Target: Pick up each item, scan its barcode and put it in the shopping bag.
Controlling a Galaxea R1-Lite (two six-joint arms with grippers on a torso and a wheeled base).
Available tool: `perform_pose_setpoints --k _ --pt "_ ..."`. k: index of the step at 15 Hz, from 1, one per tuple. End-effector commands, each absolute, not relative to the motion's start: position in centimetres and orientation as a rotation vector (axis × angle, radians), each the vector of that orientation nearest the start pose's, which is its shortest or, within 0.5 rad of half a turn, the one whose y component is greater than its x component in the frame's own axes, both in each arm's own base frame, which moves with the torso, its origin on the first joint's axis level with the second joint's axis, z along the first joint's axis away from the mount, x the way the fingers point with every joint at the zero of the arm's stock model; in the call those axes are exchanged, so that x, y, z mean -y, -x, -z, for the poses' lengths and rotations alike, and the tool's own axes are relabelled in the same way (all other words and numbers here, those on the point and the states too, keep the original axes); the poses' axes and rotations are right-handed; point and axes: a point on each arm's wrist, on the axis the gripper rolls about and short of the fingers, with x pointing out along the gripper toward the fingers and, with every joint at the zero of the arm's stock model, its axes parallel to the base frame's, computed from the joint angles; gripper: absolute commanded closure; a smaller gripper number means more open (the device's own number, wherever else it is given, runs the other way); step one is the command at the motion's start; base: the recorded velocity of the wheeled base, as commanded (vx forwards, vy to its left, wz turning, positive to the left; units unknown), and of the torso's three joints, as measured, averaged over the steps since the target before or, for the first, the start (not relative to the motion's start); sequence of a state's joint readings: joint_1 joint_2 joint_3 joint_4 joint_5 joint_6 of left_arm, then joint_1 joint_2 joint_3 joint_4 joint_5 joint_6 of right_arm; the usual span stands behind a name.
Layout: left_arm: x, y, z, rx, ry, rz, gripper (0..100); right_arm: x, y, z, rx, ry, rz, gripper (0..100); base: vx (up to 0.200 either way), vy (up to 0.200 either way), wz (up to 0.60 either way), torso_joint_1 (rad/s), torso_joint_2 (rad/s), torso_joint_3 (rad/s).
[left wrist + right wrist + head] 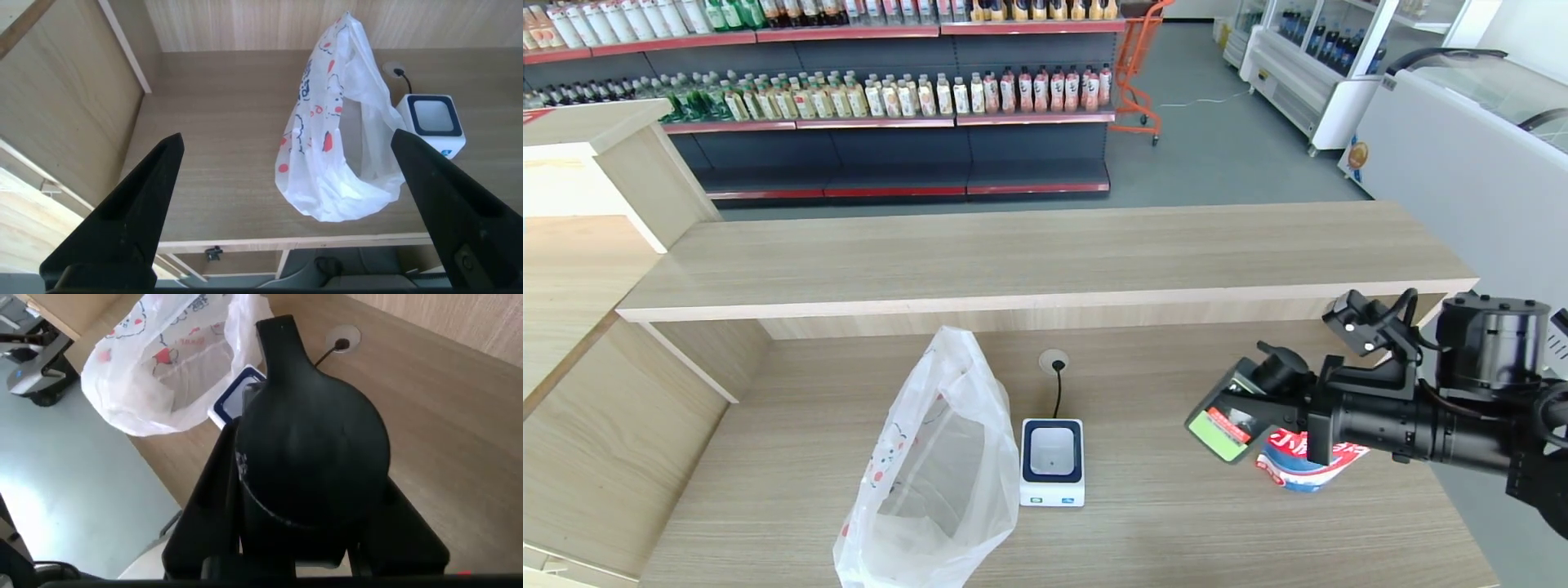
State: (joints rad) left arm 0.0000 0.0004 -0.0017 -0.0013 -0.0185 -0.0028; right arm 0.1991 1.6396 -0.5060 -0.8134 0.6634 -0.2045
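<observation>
A white plastic shopping bag [931, 474] [335, 155] [159, 363] stands open on the wooden counter [1176, 531]. Just right of it sits a white barcode scanner [1052, 461] [431, 118] [233, 392] with a dark window facing up. My right gripper [1232, 412] [306, 539] hovers above the counter to the right of the scanner, shut on a black item [1223, 426] [310, 449] with a green and red label. A red, white and blue packet [1307, 467] lies on the counter under that arm. My left gripper [288, 139] hangs open in front of the counter, holding nothing.
A raised wooden ledge [1045, 253] runs along the back of the counter, and a side wall [621, 441] closes its left end. The scanner's cable goes into a round hole [1054, 361]. Shelves of bottles [890, 94] and freezers [1462, 122] stand beyond.
</observation>
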Motion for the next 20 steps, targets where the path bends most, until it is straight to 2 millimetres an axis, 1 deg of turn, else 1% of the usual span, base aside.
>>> perform_pose_setpoints --k 1,4,9,14,20 --pt "0.0 2.3 -7.6 0.003 0.003 0.018 0 -5.7 -21.5 -15.4 -0.182 0.128 -0.876 100 0.000 0.000 0.00 0.000 0.00 0.000" --pt "0.0 2.3 -7.6 0.003 0.003 0.018 0 -5.4 -21.1 -15.5 -0.185 0.112 -0.860 100 0.000 0.000 0.00 0.000 0.00 0.000" --pt "0.0 2.3 -7.6 0.003 0.000 0.018 0 -5.3 -20.8 -15.1 -0.210 0.088 -0.854 100 0.000 0.000 0.00 0.000 0.00 0.000" --pt "0.0 2.3 -7.6 0.003 0.002 0.018 0 -5.2 -20.1 -14.8 -0.220 0.085 -0.856 100 -0.200 0.000 0.00 0.004 0.00 0.000" --pt "0.0 2.3 -7.6 0.003 0.003 0.018 0 -5.1 -19.6 -14.8 -0.220 0.080 -0.855 100 0.000 0.000 0.00 0.000 0.00 0.000"
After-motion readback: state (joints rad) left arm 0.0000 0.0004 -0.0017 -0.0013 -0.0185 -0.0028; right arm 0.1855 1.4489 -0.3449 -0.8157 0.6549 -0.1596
